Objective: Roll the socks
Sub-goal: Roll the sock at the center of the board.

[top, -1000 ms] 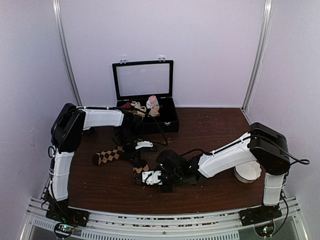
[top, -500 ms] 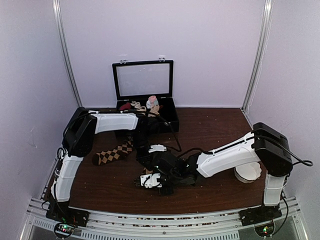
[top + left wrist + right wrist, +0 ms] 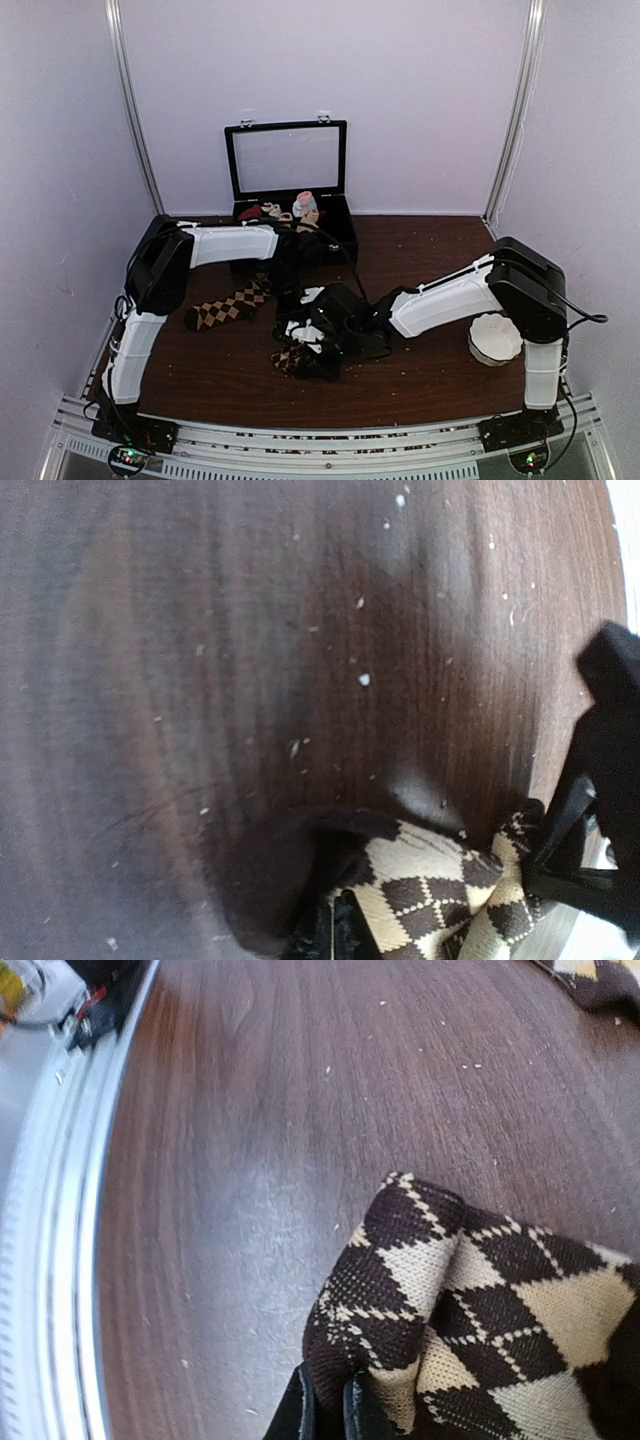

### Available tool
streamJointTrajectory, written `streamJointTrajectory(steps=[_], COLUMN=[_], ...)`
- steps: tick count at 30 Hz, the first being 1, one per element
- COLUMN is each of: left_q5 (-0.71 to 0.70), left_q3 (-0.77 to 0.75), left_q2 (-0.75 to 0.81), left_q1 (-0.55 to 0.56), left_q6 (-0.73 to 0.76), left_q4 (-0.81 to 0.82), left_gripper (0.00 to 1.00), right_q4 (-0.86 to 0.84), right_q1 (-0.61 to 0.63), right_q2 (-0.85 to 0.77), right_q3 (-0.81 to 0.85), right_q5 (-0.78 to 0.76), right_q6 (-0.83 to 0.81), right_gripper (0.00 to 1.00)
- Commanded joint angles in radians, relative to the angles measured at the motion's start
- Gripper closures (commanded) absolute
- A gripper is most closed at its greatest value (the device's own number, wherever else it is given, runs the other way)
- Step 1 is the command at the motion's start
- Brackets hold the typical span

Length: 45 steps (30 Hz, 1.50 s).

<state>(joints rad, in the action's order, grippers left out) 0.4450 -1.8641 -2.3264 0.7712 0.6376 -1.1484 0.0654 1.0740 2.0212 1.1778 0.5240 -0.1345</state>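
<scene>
1. Tabletop (image 3: pixel 430 250): flat dark brown wood grain, dotted with pale crumbs (image 3: pixel 364 679). Pale lilac walls (image 3: pixel 420 100) stand on three sides, with metal posts (image 3: pixel 515 110) up the back corners. A ribbed aluminium rail (image 3: pixel 320 440) runs along the near edge.
2. Back of the table: black hard case (image 3: pixel 338 245) with its lid (image 3: pixel 287 160) raised, a pale panel set in the lid, and small baby shoes (image 3: pixel 300 212) inside. A white bowl (image 3: pixel 496 338) with a wavy rim sits on the right, near the right arm's base.
3. Socks are soft knit, dark brown with tan argyle diamonds.
   - The flat sock (image 3: pixel 228 305) lies stretched out left of centre, apart from both grippers.
   - The bunched sock (image 3: pixel 298 360) is crumpled at centre front, between the two grippers.
4. Left gripper (image 3: pixel 335 932): fingers clenched, pinching a plain brown fold of the bunched sock. Right gripper (image 3: pixel 328 1405): fingers pressed together on a diamond-patterned corner of the same sock.
5. View differences:
   - Only the overhead view shows the case, the bowl, the walls and both arms. The arm bodies hide the grips there.
   - The left wrist view shows the right gripper's black body at the far end of the sock, touching the fabric.
   - The right wrist view shows the individual knit stitches, the rail at its left edge and a corner of the flat sock at top right.
</scene>
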Motion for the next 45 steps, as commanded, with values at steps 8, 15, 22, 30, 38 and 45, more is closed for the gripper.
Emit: streamJointTrajectory(steps=[8,15,22,30,38,45], left_q5=[-0.057,-0.084,-0.008,-0.090,-0.209,-0.255], left_q3=[0.015,0.175,0.452,0.681,0.697,0.735], left_q2=[0.189,0.353,0.507,0.558,0.501,0.527], left_q1=[-0.059,-0.082,-0.042,0.141,0.175,0.185], left_q6=[-0.015,0.016,0.143,0.155,0.132,0.140], left_q4=[0.064,0.166,0.145,0.345,0.447,0.476], left_gripper=[0.85,0.87,0.90,0.89,0.87,0.73], right_q4=[-0.011,0.026,-0.087,-0.124,-0.176,-0.190], right_q1=[-0.068,-0.115,-0.156,-0.170,-0.170,-0.171], right_q2=[0.187,0.255,0.253,0.250,0.248,0.246], right_q3=[-0.190,-0.166,-0.205,-0.187,-0.194,-0.198], right_q5=[0.234,0.277,0.341,0.363,0.370,0.375], right_q6=[0.435,0.504,0.615,0.668,0.715,0.727], right_gripper=[1.00,1.00,1.00,1.00,1.00,1.00])
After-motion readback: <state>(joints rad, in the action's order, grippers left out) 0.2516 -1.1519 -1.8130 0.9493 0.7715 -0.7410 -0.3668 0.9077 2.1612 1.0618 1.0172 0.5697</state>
